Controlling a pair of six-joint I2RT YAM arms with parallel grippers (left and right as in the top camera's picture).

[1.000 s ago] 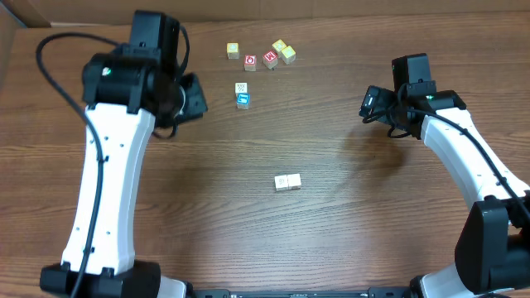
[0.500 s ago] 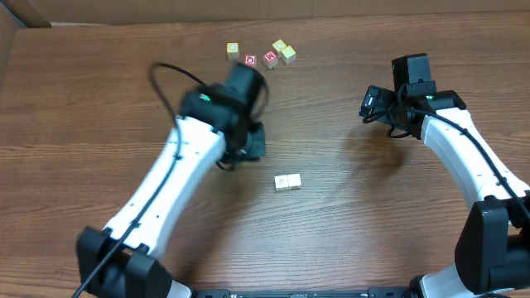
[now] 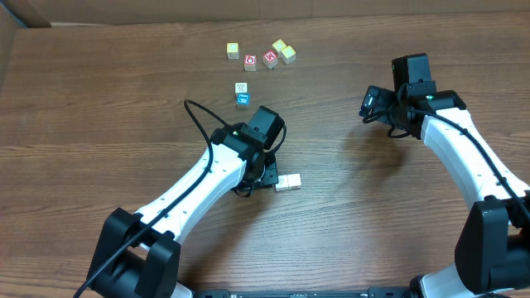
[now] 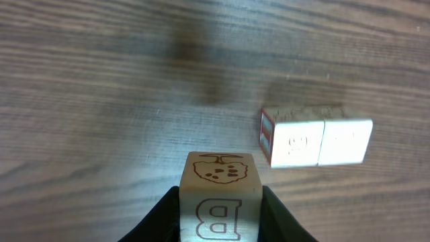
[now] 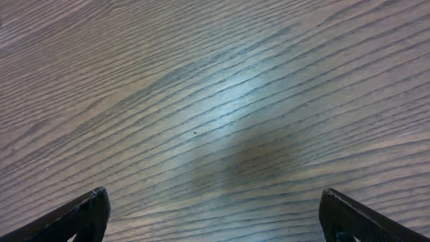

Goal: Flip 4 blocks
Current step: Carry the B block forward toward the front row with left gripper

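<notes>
Now a block (image 4: 220,195) is held in the narrowed left end effector (image 3: 267,176), centre of the overhead frame. Two blocks (image 3: 287,182), side by side, long axis across the frame, are found just to its right; the right end effector (image 5: 211,208) is spread wide, well apart.

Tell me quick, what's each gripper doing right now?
Left gripper: closed on a wooden block marked B.
Right gripper: open, holding nothing.
</notes>
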